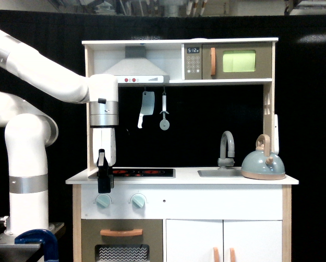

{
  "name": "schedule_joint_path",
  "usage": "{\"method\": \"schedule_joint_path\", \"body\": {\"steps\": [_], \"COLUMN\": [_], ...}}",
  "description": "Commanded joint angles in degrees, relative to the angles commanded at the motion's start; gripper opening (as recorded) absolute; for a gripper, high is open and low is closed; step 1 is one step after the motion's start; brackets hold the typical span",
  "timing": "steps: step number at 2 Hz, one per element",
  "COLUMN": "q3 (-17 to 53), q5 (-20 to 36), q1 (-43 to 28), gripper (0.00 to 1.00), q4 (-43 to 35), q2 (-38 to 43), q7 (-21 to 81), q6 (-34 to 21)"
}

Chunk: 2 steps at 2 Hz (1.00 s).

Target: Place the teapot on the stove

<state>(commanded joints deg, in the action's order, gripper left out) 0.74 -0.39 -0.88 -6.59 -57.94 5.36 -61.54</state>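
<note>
White xArm7 (37,71) reaches in from the exterior view's left, its black end effector (103,183) hanging at the front edge of the toy-kitchen tabletop (185,177), just off the left end of the stove (136,172). Seen edge-on, so can't tell how wide the fingers stand; nothing appears held. Above the hob: range hood (134,70), toy cleaver (146,108) and a 2nd utensil (164,112) on hooks. Center-right: grey faucet (226,147) over the sink (218,173). Far right, well apart from the end effector, the teapot (263,161) sits upright on the tabletop by the sink, not yet moved. Likely step: cross to the teapot. Best done by lifting clear of the tabletop first, passing above the faucet, then coming down w/ fingers spread over the tan loop handle (265,145).
</note>
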Motion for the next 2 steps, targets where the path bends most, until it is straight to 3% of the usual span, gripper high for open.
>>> {"method": "schedule_joint_path", "body": {"steps": [1,2], "q3": [6.63,20.54], "q5": [-1.43,7.21], "q1": [-2.09,-14.06], "gripper": [1.0,1.0], "q4": [-11.55,-35.97], "q2": [20.25,41.13], "q7": [11.73,48.23], "q6": [12.29,11.46]}}
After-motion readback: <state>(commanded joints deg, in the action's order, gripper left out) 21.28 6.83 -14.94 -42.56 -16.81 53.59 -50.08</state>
